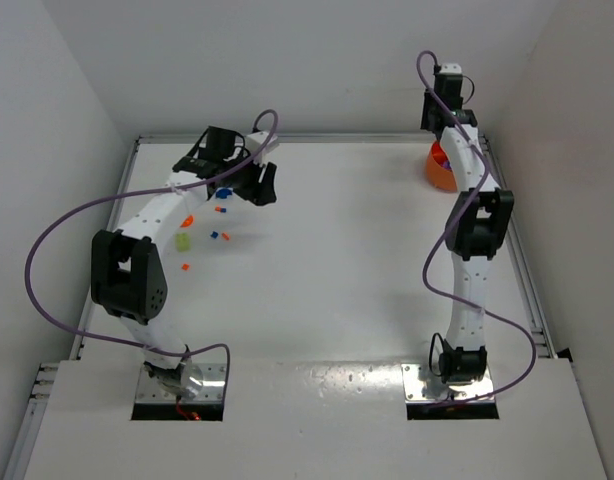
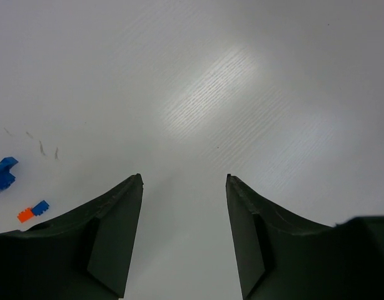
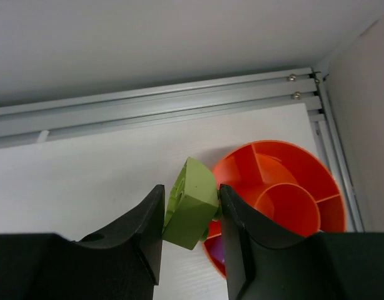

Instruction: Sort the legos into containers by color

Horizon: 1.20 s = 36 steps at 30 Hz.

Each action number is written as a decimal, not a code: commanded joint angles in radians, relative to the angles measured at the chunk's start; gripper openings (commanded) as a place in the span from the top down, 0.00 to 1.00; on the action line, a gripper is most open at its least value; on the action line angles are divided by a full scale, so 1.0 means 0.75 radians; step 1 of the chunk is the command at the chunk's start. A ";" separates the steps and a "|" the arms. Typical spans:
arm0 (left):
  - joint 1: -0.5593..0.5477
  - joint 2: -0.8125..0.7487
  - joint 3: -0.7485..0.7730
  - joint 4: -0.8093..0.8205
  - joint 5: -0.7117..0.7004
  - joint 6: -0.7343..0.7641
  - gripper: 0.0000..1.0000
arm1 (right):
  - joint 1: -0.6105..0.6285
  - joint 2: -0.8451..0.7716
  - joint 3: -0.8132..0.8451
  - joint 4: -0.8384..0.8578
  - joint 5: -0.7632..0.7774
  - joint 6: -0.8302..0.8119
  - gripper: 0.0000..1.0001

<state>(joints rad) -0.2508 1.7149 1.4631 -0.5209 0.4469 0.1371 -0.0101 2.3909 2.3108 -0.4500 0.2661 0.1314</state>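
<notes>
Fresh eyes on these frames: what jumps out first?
The right end effector clamps a green brick right by the divided orange bowl in the far right corner. Across from it, the left end effector hangs open over the tabletop, with small blue and orange legos scattered near it.

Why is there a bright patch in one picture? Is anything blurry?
Left wrist view: glare streaks the bare table, while the left end effector is dark, nearly featureless. Right wrist view: even light; the green brick and orange bowl look sharp. Top view: only faint, soft shadows.
</notes>
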 commanded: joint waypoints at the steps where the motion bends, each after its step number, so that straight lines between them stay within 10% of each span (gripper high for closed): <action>1: 0.019 -0.004 0.017 0.048 -0.025 -0.023 0.38 | -0.023 0.007 0.081 0.105 0.116 -0.040 1.00; 36: 0.019 0.025 0.017 0.048 -0.119 -0.109 0.24 | -0.060 0.105 0.040 0.117 0.146 -0.102 0.96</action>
<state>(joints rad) -0.2466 1.7355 1.4631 -0.5072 0.3576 0.0666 -0.0505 2.4718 2.3230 -0.3958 0.3595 0.0700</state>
